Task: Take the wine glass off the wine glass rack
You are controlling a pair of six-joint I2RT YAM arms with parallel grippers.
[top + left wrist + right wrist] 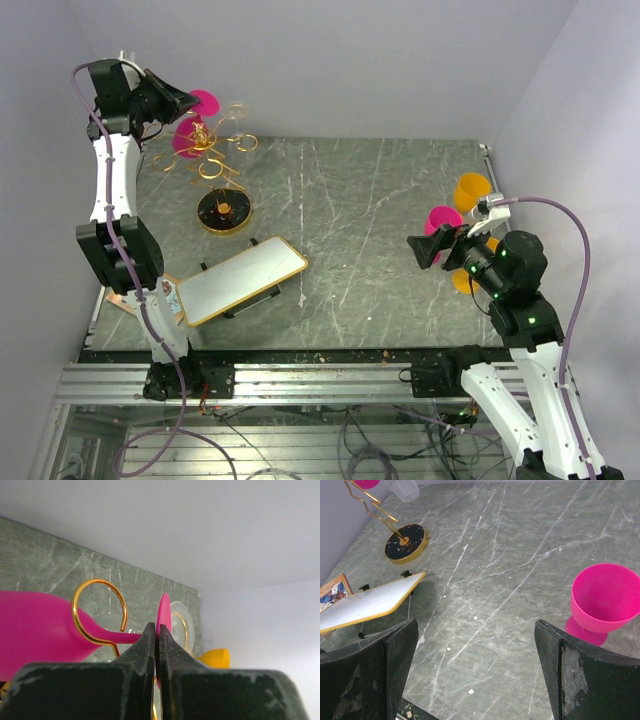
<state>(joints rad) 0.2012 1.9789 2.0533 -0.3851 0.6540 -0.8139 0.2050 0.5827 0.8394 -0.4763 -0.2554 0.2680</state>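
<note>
A pink wine glass hangs on its side on the gold wine glass rack. Its bowl is at the left and its stem passes through a gold ring loop. My left gripper is shut on the thin edge of the glass's round pink foot. In the top view the left gripper is raised at the far left, with the foot and the bowl beside it. The rack's round black base stands on the table. My right gripper is open and empty, raised over the marble at the right.
A second pink glass stands upright by the right gripper, with two orange glasses near it. A gold-framed whiteboard lies at the front left. A clear glass hangs on the rack behind the pink foot. Walls are close at the left and back.
</note>
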